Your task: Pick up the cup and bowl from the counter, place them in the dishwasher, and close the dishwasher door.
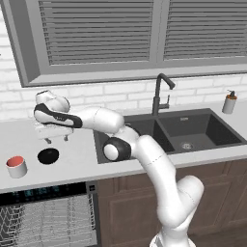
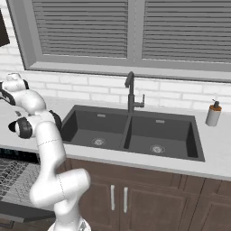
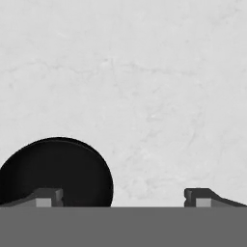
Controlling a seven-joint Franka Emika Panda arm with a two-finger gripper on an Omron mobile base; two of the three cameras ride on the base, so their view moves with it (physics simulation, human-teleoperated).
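Left base view: the shallow round all-black bowl (image 1: 48, 156) lies on the smooth pale grey bench (image 1: 72, 161), just right of the short white red-lined cup (image 1: 17, 166); the fingers (image 1: 57, 139) hover above it.
Right base view: the dishwasher's grey wire rack (image 2: 13, 178) stands open.
Hand view: the fingers (image 3: 124, 198) are spread wide and empty, the bowl (image 3: 55, 171) under the left tip.
Risk: off-centre descent would likely nudge the glossy bowl aside.

Dark double sink (image 2: 131, 133) set below the window, dark faucet (image 2: 131, 92) upright behind the sink's divider, white soap dispenser (image 2: 213, 113) right of the sink, grey louvred window shutters (image 2: 131, 29) above, brown cabinet doors (image 2: 135, 198) beneath the sink.
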